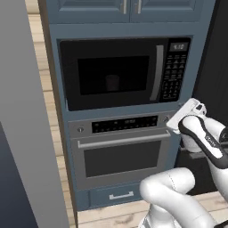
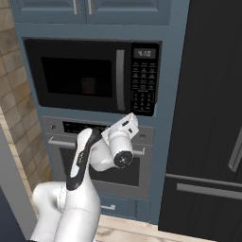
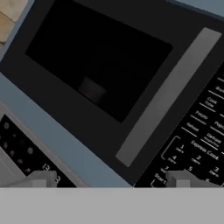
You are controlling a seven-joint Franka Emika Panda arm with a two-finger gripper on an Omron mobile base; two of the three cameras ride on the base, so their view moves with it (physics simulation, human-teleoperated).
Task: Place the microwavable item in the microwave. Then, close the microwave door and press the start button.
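The microwave (image 1: 125,44) is built into the blue cabinet column, and its door (image 1: 71,95) is shut, with the vertical silver handle (image 1: 156,73) beside the keypad (image 1: 173,75). Through the dark window the microwavable item (image 1: 112,82) shows faintly as a tumbler inside; it also shows dimly as the tumbler (image 3: 92,89) in the hand view. My gripper (image 1: 177,119) hangs just below the microwave's lower right corner, in front of the oven's control strip. It points up at the door and keypad, and its fingertips (image 3: 37,179) stand wide apart, open and holding nothing.
An oven (image 1: 120,156) with a horizontal bar handle sits under the microwave, with a small drawer (image 1: 121,195) below. A tall black fridge (image 2: 208,118) stands right of the column. A grey wall panel (image 1: 22,133) blocks the left. Blue cabinet doors (image 1: 89,9) are above.
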